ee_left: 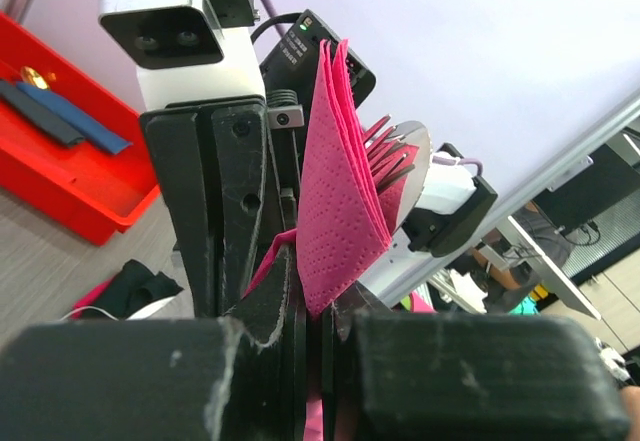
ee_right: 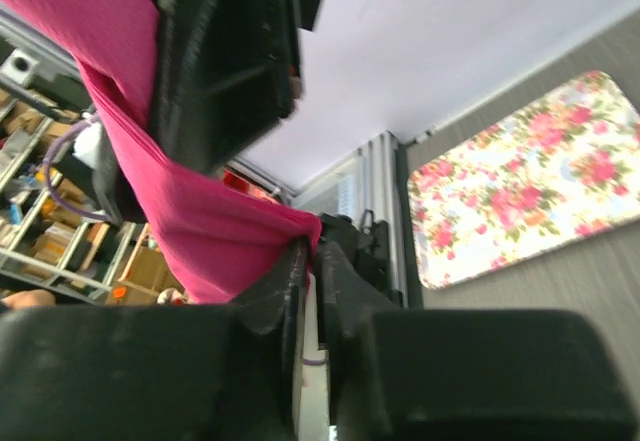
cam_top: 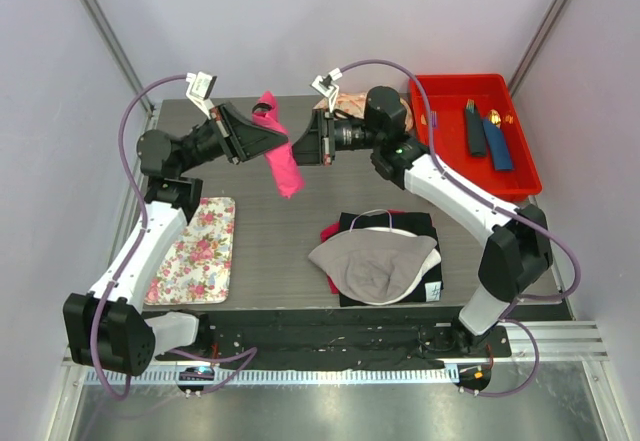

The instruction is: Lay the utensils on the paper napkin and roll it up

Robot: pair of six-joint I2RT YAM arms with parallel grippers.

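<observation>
Top view, napkin: the pink napkin (cam_top: 283, 166) hangs in the air over the middle of the table, between the two raised arms, its long axis steep, far end high and near end drooping.
Top view, grippers: the left gripper (cam_top: 270, 141) and the right gripper (cam_top: 300, 146) face each other from either side, both touching it and equally near.
Left wrist, grip: its fingers are pressed together on the lower edge of the folded sheet.
Left wrist, utensils: thin tines (ee_left: 392, 151) seem to poke from the fold's upper side.
Right wrist, grip: pinching a pink corner; the floral mat (ee_right: 530, 176) lies well below.
Next move: likely the right gripper letting go while the left keeps hold of the bundle.
Writing: none legible.
</observation>
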